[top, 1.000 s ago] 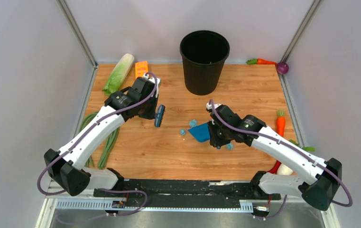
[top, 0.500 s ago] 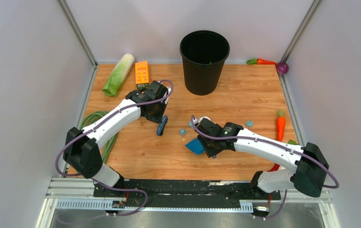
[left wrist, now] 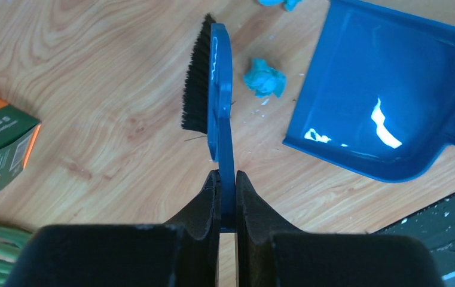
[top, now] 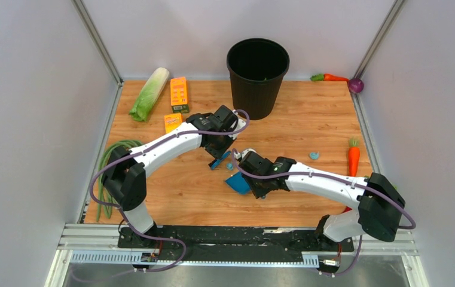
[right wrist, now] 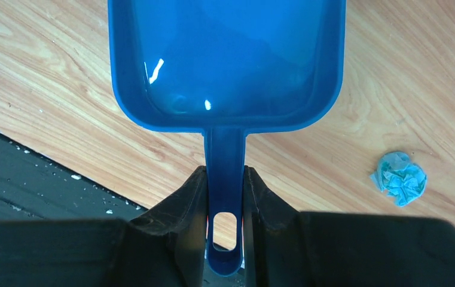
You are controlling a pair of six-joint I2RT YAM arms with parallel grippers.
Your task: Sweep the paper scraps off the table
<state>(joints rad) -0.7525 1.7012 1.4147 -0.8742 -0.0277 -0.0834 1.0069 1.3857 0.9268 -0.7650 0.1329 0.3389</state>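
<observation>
My left gripper (top: 217,156) is shut on the handle of the blue hand brush (top: 215,163). In the left wrist view the gripper (left wrist: 228,179) holds the brush (left wrist: 219,89) with its black bristles facing left. A teal paper scrap (left wrist: 264,78) lies on the table (left wrist: 93,78) between brush and blue dustpan (left wrist: 386,101); another scrap (left wrist: 278,3) shows at the top edge. My right gripper (right wrist: 225,179) is shut on the dustpan's handle; the pan (right wrist: 225,60) looks empty, with a scrap (right wrist: 399,177) beside it. From above, the dustpan (top: 237,182) is by the brush, and scraps (top: 229,165) (top: 314,155) lie on the wood.
A black bin (top: 257,72) stands at the back centre. A cabbage (top: 149,94), an orange box (top: 179,94) and a smaller box (top: 172,122) lie back left. Green beans (top: 114,161) lie along the left edge, carrots (top: 354,158) at the right.
My left arm has swung right and toward the middle with the brush. My right arm has carried the dustpan left and nearer, uncovering a scrap on the right.
</observation>
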